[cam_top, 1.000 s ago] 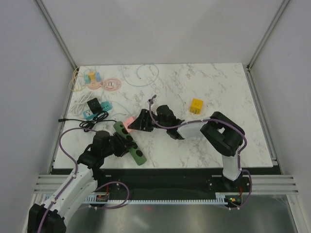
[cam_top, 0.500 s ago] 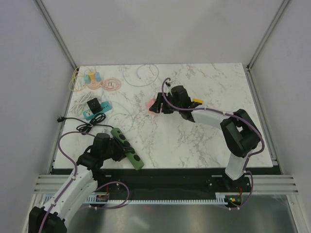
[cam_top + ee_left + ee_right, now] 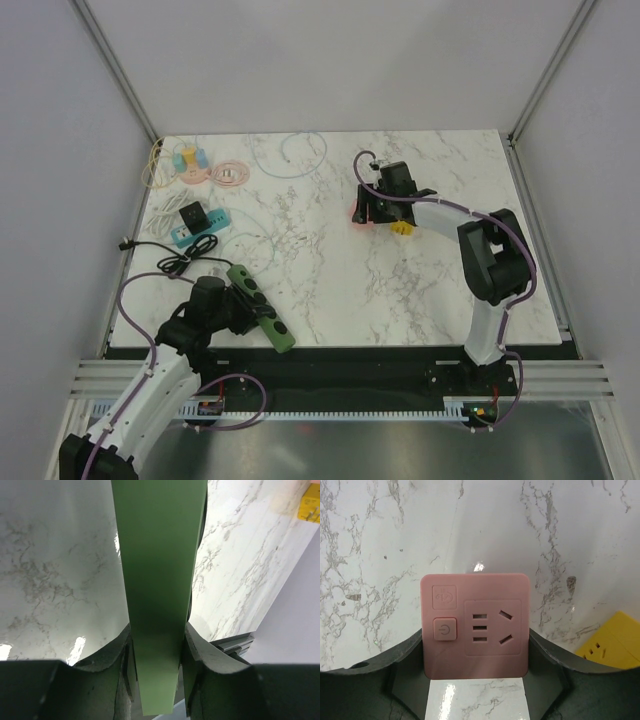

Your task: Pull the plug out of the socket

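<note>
The white marble table (image 3: 330, 290) fills most of the top view. The right arm (image 3: 480, 260) reaches from the lower right up to the upper middle of the table. The left arm (image 3: 160, 360) sits low in the lower left of the picture. The left gripper (image 3: 158, 650) is closed tight on the long green power strip (image 3: 262, 307), with one finger on each side of it. The strip lies at a slant near the bottom edge of the table. A black cord (image 3: 180, 258) curls just above it, on the left side. The right gripper (image 3: 475, 652) squeezes the pink plug block (image 3: 485, 595) by its two sides. The block has a square button and some small holes on its face. It is in the upper middle of the top view, off the green strip and well apart from it. A small yellow block (image 3: 610, 640) sits just beside it, to its right. At the left side of the table a black block (image 3: 191, 215) sits on a blue-green strip (image 3: 205, 228). In the upper left corner there is a thin pink coil of cord (image 3: 230, 173).
</note>
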